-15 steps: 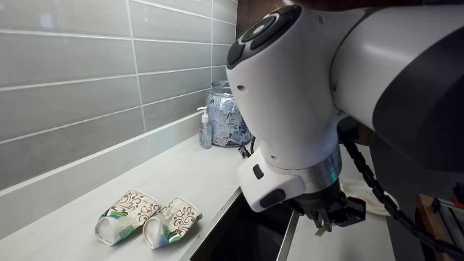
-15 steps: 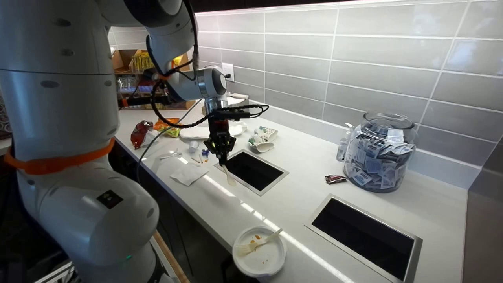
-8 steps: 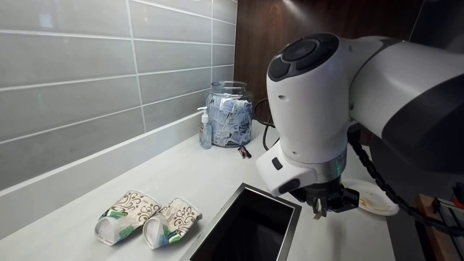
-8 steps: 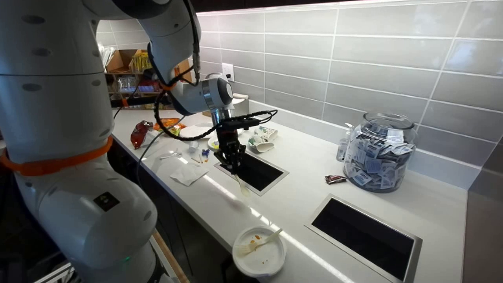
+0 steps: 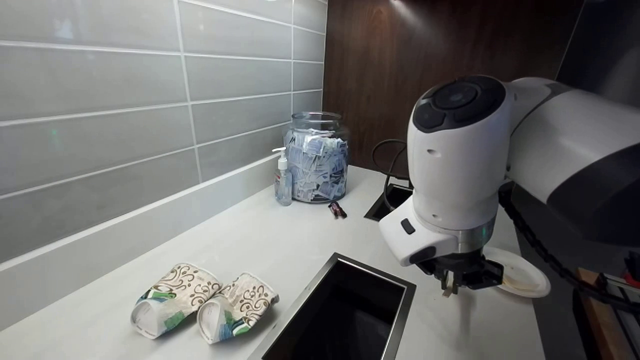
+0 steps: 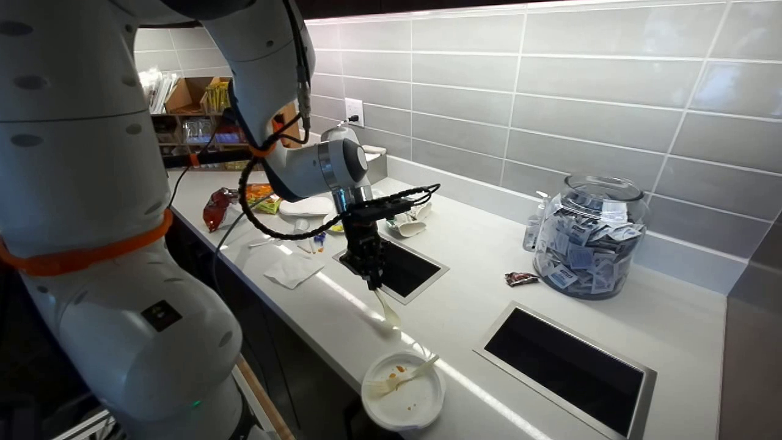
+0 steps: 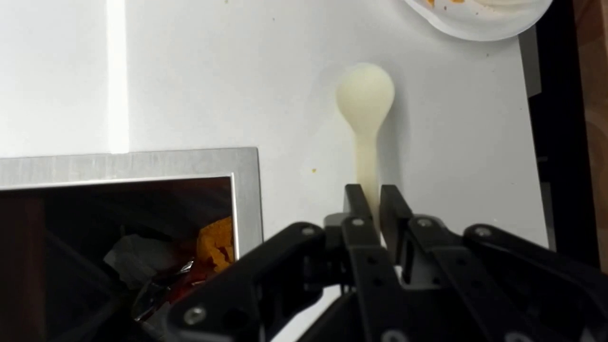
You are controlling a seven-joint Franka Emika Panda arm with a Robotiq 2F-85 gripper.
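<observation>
1. The gripper (image 7: 373,204) is clamped on the handle of a pale spoon (image 7: 365,97), its fingers parted only by that thin handle.
2. The spoon is over the white countertop (image 7: 451,133), between a metal-rimmed opening (image 7: 248,204) and the countertop's outer edge (image 7: 531,142); in the wrist view a strip of white surface runs along each side of it.
3. Its bowl end points away from the gripper, the long axis roughly parallel to that edge and to the opening's nearer side.
4. In an exterior view it slants downward, bowl lowest, toward a white plate (image 6: 391,412) bearing a fork (image 6: 397,384); whether its tip touches the surface I cannot tell.
5. Beyond the opening lie two crushed paper cups (image 5: 182,295).
</observation>
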